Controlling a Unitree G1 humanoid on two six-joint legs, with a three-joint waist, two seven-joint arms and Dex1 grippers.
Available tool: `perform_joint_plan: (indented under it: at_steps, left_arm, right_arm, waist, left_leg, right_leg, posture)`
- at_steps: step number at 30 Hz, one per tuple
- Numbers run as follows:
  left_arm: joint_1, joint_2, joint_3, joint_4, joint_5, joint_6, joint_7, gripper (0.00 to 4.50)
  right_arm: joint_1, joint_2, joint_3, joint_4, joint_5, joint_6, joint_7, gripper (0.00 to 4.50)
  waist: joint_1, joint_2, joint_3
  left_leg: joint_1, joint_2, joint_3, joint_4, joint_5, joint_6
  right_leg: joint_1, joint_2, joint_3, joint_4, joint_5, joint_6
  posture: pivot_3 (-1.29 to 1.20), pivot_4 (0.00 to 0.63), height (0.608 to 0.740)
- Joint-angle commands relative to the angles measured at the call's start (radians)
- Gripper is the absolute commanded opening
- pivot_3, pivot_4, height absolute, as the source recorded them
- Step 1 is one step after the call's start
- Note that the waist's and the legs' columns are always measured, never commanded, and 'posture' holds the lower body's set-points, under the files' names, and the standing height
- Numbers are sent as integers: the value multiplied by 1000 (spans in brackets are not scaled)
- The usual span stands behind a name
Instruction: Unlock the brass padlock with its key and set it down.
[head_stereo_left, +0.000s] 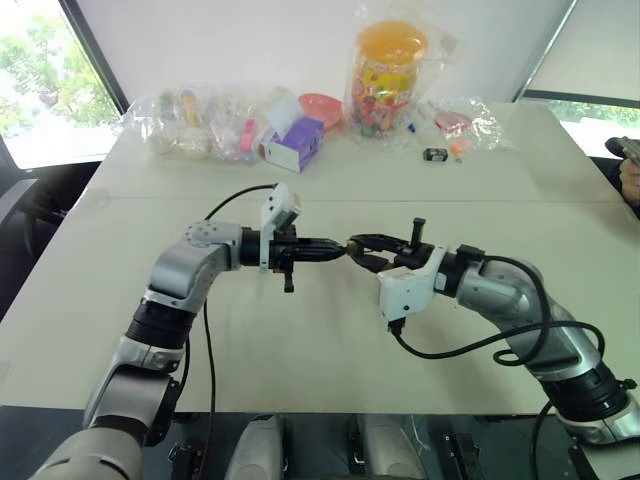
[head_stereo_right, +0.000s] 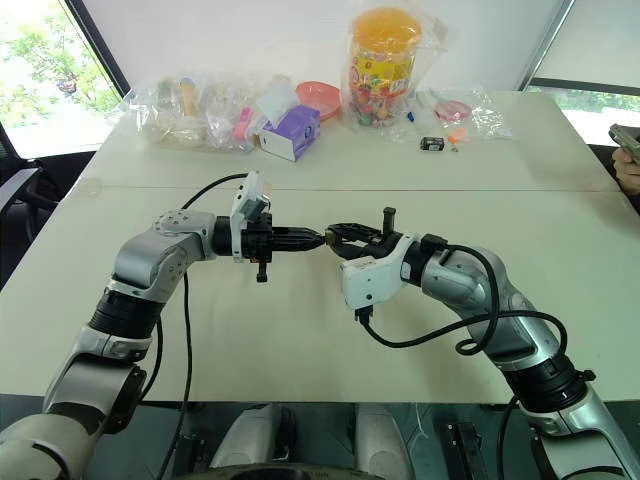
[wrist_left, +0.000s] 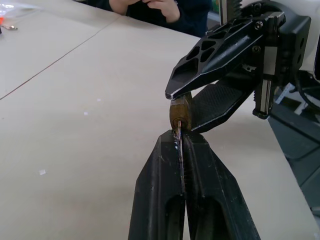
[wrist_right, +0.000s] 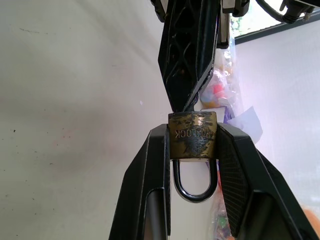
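Two arms meet over the middle of a wide pale tabletop (head_stereo_left: 330, 340), their tips nearly touching at the centre of the head views. Along the upper edge of the frame lies a row of clutter: clear plastic bags (head_stereo_left: 195, 120) at upper left, a purple and white box (head_stereo_left: 295, 142) beside them, a pink bowl (head_stereo_left: 322, 108), and a tall jar with an orange lid (head_stereo_left: 385, 75) wrapped in clear plastic. Just right of the jar sits a small black gadget (head_stereo_left: 435, 154) on the tabletop. A person's hand (head_stereo_left: 630, 180) shows at the right edge, and in the left wrist view a person's hands (wrist_left: 145, 6) rest at the top of the frame.

The left gripper (head_stereo_left: 335, 248) comes in from the left of the frame, and its fingers (wrist_left: 165, 190) are pressed together on the thin blade of a key (wrist_left: 178, 137), whose tip enters the bottom of the brass padlock (wrist_right: 192, 134). The right gripper (head_stereo_left: 360, 248) comes in from the right, and its fingers (wrist_right: 145, 185) pinch the padlock's brass body from both sides, holding it in the air above the tabletop at the centre of the head views. In the right wrist view the silvery shackle (wrist_right: 195, 185) hangs as a seated loop between the two fingers, toward the wrist, and stamped lettering runs across the worn brass face.
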Motion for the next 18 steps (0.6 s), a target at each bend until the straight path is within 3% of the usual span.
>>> perform_joint_plan:
  at_steps: [1, 5, 13, 16, 18]
  left_arm:
    - [0, -6, -19, -26, 62, -119, 16, 138]
    - [9, -19, -51, -17, 149, -287, 32, 138]
    - [-8, -32, -111, 126, 398, -856, 107, 138]
    - [-20, -42, -103, 171, 424, -961, 136, 138]
    - [-15, -47, -93, 172, 392, -903, 122, 138]
  right_arm:
    - [-3, 4, -15, -44, 27, 3, 16, 681]
    - [0, 10, -6, -52, 57, 30, 48, 681]
    - [-5, 36, 24, -15, 135, 111, 143, 681]
    - [-6, 30, 25, 13, 134, 102, 156, 681]
    - [-8, 30, 24, 22, 134, 94, 156, 681]
  waist:
    - [0, 0, 0]
    - [1, 0, 0]
    - [1, 0, 0]
    - [2, 0, 0]
    - [2, 0, 0]
  left_leg:
    - [0, 0, 0, 0, 0, 0]
    - [0, 0, 0, 0, 0, 0]
    - [0, 0, 0, 0, 0, 0]
    - [0, 0, 1, 0, 0, 0]
    - [0, 0, 1, 0, 0, 0]
  right_leg:
    - [0, 0, 0, 0, 0, 0]
    - [0, 0, 0, 0, 0, 0]
    - [0, 0, 0, 0, 0, 0]
    - [0, 0, 0, 0, 0, 0]
    - [0, 0, 0, 0, 0, 0]
  posture:
    - [0, 150, 735]
    - [0, 150, 735]
    - [0, 150, 735]
    - [0, 150, 735]
    - [0, 150, 735]
